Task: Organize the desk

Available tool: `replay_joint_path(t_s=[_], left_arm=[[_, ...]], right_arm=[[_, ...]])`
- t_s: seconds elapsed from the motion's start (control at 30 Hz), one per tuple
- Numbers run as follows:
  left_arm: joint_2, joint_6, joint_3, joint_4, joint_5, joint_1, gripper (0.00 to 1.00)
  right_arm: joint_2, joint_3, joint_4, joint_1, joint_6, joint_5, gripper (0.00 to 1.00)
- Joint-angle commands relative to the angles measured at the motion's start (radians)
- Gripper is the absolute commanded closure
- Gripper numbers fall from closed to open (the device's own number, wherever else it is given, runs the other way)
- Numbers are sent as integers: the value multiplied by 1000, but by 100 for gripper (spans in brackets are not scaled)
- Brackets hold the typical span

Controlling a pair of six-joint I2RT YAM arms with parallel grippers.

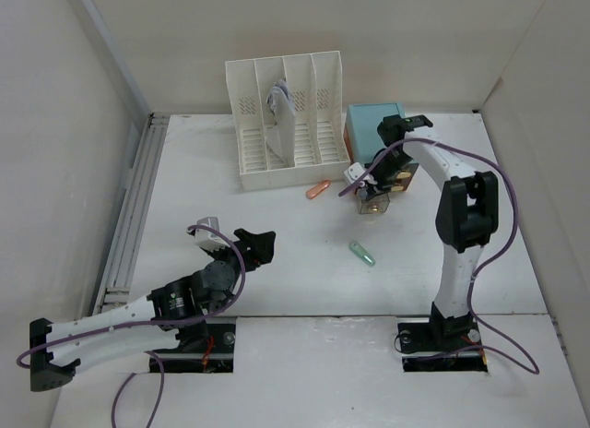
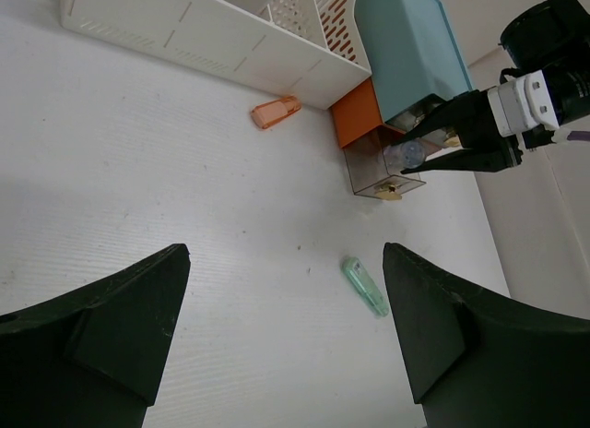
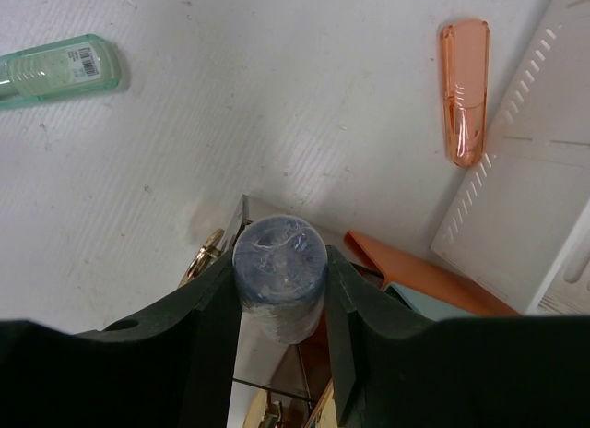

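Note:
The desk [image 1: 277,271] is a wide white tabletop. My right gripper [image 3: 279,255] is shut on a blue-grey cylinder [image 3: 279,276] and holds it over the pulled-out clear drawer [image 2: 376,174] of the teal-topped drawer box [image 1: 373,124]. From above, the right gripper [image 1: 366,182] hangs at the box's front left. My left gripper [image 2: 284,257] is open and empty above bare desk at the front left [image 1: 258,246]. A green marker [image 2: 365,286] lies just ahead of its right finger.
An orange marker [image 1: 318,189] lies in front of the white slotted file rack [image 1: 286,124], which holds a standing item. The green marker [image 1: 361,253] lies mid-desk. Grey rails [image 1: 134,207] run along the left edge. Walls enclose the desk.

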Motion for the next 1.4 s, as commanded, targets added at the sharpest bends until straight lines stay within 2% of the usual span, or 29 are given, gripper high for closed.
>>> replay_joint_path(t_s=[0.0,0.3,0.5,1.37], left_arm=[[1,-2,52,10,-19,-7,17],[28,-2,52,31,-19,-7,17],[28,-2,52,31,-19,-7,17],[19,7,52,49,0,-7,17]], right_arm=[[13,48,-38,-50,-21,41,100],[13,27,-38,-59,-12,106,100],[4,-45,-38,-59,-2,126,100],[-182,-257,-38,-10,8,127,100]])
